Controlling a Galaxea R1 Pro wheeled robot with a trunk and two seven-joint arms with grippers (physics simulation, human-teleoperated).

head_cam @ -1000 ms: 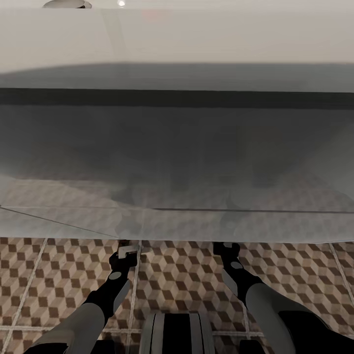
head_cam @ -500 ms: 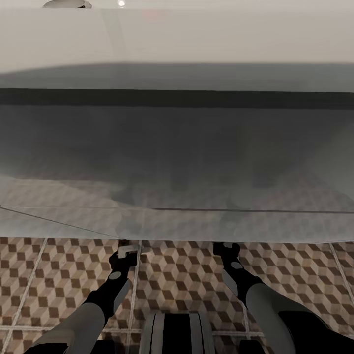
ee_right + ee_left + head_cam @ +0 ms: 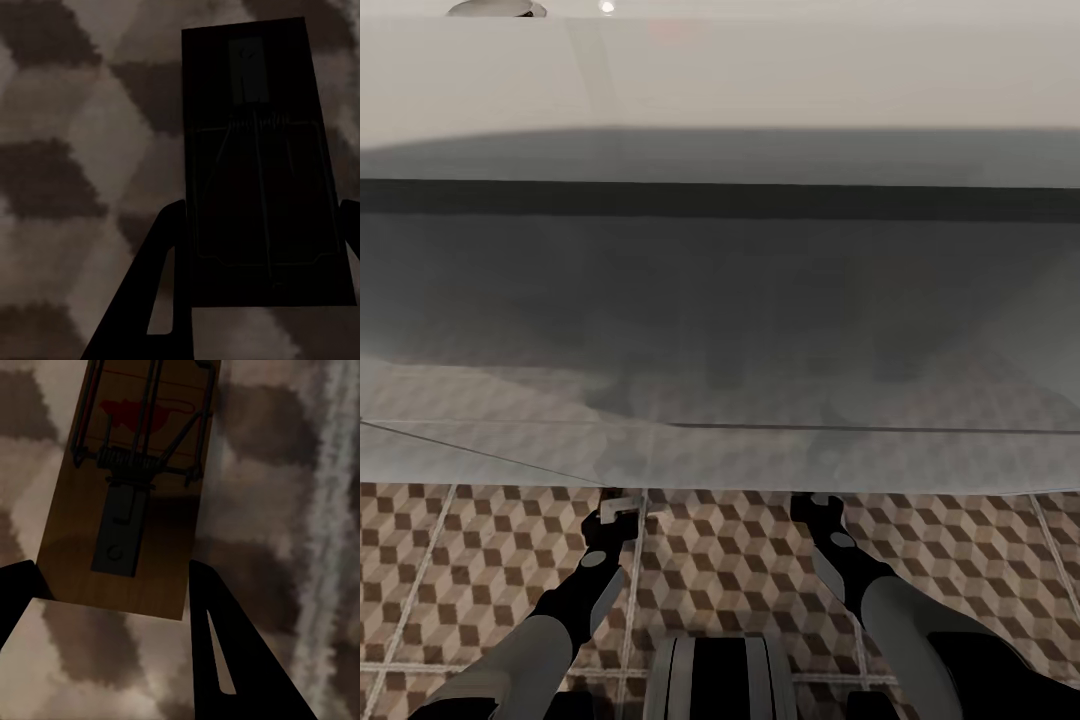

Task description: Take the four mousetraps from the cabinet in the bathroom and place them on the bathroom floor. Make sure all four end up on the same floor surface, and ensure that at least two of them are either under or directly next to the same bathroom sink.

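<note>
The left end effector (image 3: 112,607) grips a small flat brown wooden mousetrap (image 3: 127,502) with a wire spring and red mark; the trap sits between its two black fingers (image 3: 225,660) and extends beyond their tips. Past it lies the bathroom floor of brown, beige and white cube-pattern tiles (image 3: 285,510), with a pale grout line beside the trap. The right end effector (image 3: 259,255) holds a second, shadowed dark rectangular mousetrap (image 3: 262,165) the same way, above the same tiling. In the head view, both end effectors reach forward under the near edge of the wide white sink block (image 3: 720,80).
</note>
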